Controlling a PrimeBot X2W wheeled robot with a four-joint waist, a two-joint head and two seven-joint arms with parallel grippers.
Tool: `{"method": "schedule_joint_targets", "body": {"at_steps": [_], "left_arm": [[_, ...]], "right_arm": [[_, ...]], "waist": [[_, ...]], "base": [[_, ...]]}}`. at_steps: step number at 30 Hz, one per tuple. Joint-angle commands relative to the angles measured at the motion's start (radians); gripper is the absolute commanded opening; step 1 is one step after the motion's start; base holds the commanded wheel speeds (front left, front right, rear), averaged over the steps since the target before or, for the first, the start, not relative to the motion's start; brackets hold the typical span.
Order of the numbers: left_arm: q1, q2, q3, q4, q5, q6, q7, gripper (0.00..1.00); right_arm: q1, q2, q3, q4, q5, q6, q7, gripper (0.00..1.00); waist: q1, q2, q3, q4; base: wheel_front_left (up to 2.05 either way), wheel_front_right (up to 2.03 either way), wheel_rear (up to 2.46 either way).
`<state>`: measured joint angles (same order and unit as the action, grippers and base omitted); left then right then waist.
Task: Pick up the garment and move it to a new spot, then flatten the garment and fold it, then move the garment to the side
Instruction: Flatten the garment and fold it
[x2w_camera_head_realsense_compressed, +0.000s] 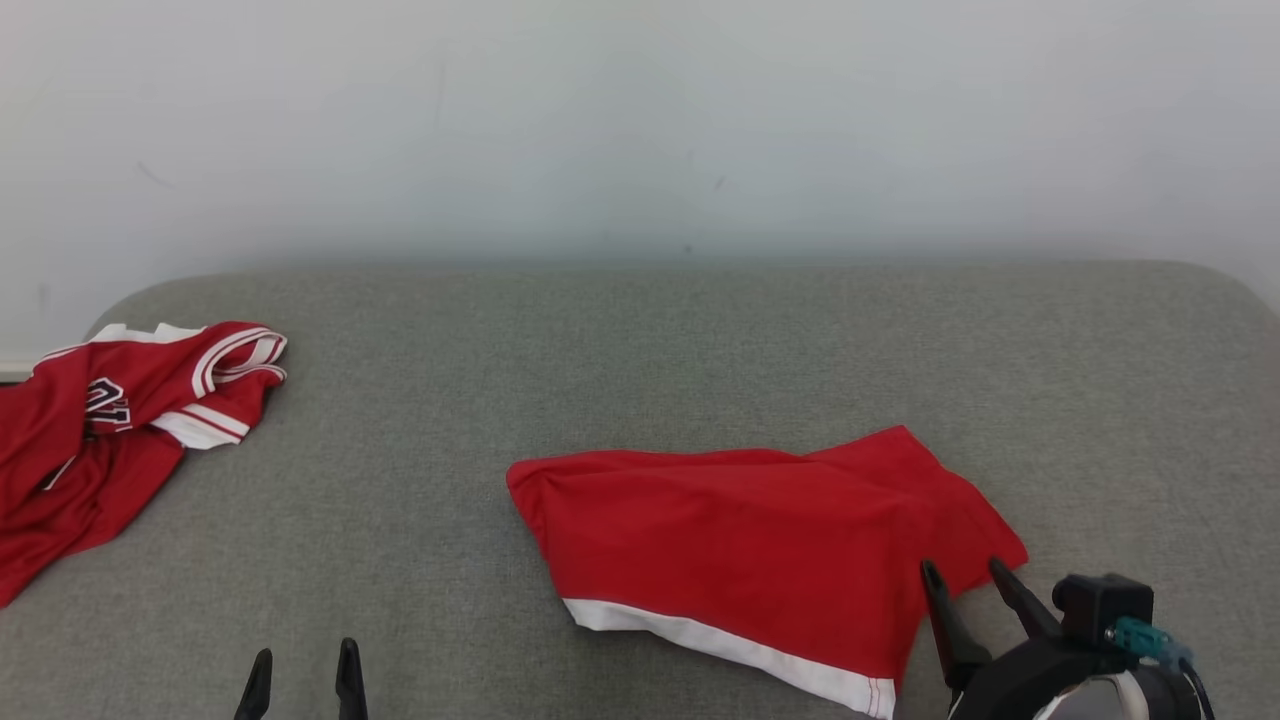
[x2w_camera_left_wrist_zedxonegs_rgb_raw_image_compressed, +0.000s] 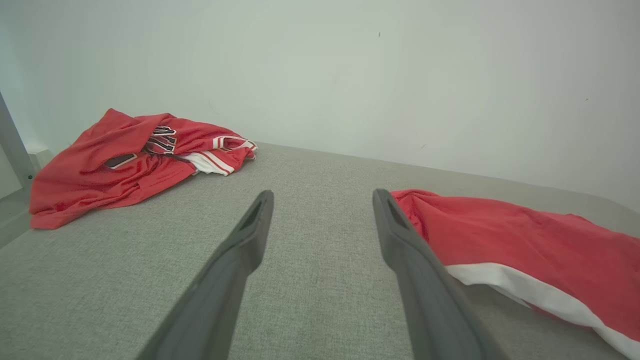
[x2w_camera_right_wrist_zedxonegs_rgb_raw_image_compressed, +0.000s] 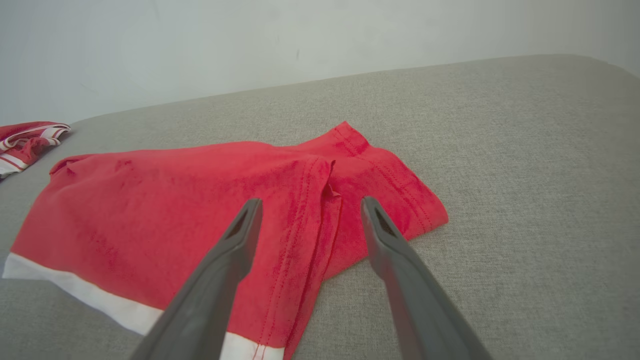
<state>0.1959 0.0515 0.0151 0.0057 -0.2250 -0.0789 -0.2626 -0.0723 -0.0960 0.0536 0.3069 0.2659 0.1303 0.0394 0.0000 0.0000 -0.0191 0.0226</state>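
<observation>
You've got the red garment (x2w_camera_head_realsense_compressed: 740, 540) with its white hem band lying on the grey upholstered bench (x2w_camera_head_realsense_compressed: 640, 350), near the front edge, right of middle. Your right gripper (x2w_camera_head_realsense_compressed: 962, 565) is spread wide over its right end, gripping nothing; can't tell if the tips touch cloth. Your left gripper (x2w_camera_head_realsense_compressed: 305, 650) is wide open too, empty, by the front edge. A crumpled red jersey (x2w_camera_head_realsense_compressed: 110, 430) sits at the far left corner.

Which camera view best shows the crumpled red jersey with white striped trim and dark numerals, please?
The left wrist view: the crumpled red jersey lies whole on the grey fabric surface, numerals visible. In the head view the left edge cuts the jersey off; the right wrist view catches its striped corner.
</observation>
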Motion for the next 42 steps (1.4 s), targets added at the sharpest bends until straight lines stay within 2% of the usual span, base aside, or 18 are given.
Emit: {"method": "schedule_joint_targets", "body": {"at_steps": [1, 7, 19, 20, 21, 22, 23, 32, 38, 42], "left_arm": [[-0.007, -0.002, -0.004, -0.001, -0.005, 0.005, -0.003, 1.00], [-0.021, -0.002, -0.007, 0.006, -0.010, 0.003, -0.003, 1.00], [-0.039, -0.002, -0.012, 0.006, -0.008, 0.001, -0.003, 1.00], [-0.040, -0.002, -0.012, 0.006, -0.009, 0.001, -0.003, 1.00], [-0.041, -0.002, -0.012, 0.007, -0.010, 0.001, -0.003, 1.00], [-0.041, -0.002, -0.011, 0.007, -0.011, 0.001, -0.003, 1.00], [-0.042, -0.002, -0.010, 0.008, -0.011, 0.002, -0.003, 1.00], [-0.036, -0.002, -0.010, 0.013, -0.021, 0.006, -0.003, 1.00], [-0.036, -0.002, -0.015, 0.017, -0.024, 0.006, -0.003, 1.00], [-0.035, -0.002, -0.023, 0.018, -0.026, 0.009, -0.003, 1.00]], "right_arm": [[-0.025, -0.003, -0.007, 0.018, 0.017, 0.001, 0.013, 1.00], [-0.096, -0.001, -0.008, 0.093, 0.036, 0.001, 0.040, 1.00], [-0.181, -0.007, 0.002, 0.232, 0.042, 0.001, 0.009, 1.00], [-0.185, -0.008, 0.004, 0.240, 0.044, 0.001, 0.006, 0.79], [-0.187, -0.011, 0.007, 0.246, 0.045, 0.001, 0.002, 0.36], [-0.189, -0.012, 0.009, 0.252, 0.047, 0.001, -0.001, 0.08], [-0.191, -0.012, 0.011, 0.257, 0.049, 0.001, -0.005, 0.00], [-0.204, -0.038, -0.025, 0.238, 0.041, 0.001, -0.060, 0.00], [-0.217, -0.066, -0.125, 0.181, -0.008, 0.001, -0.068, 0.00], [-0.236, -0.098, -0.183, 0.136, -0.063, 0.001, -0.032, 0.00]], "waist": [[0.0000, 0.0000, 0.014, 0.015], [0.0000, 0.0000, 0.044, 0.041], [0.0000, 0.0000, 0.076, 0.074], [0.0000, 0.0000, 0.078, 0.075], [0.0000, 0.0000, 0.079, 0.076], [0.0000, 0.0000, 0.080, 0.076], [0.0000, 0.0000, 0.080, 0.077], [0.0000, 0.0000, 0.074, 0.071], [0.0000, 0.0000, 0.072, 0.074], [0.0000, 0.0000, 0.075, 0.085]], "base": [[0.00, 0.00, 0.00], [0.00, 0.00, 0.00], [0.00, 0.00, 0.00], [0.00, 0.00, 0.00], [0.00, 0.00, 0.00], [0.00, 0.00, 0.00], [0.00, 0.00, 0.00], [0.00, 0.00, 0.00], [0.00, 0.00, 0.00], [0.00, 0.00, 0.00]]}}
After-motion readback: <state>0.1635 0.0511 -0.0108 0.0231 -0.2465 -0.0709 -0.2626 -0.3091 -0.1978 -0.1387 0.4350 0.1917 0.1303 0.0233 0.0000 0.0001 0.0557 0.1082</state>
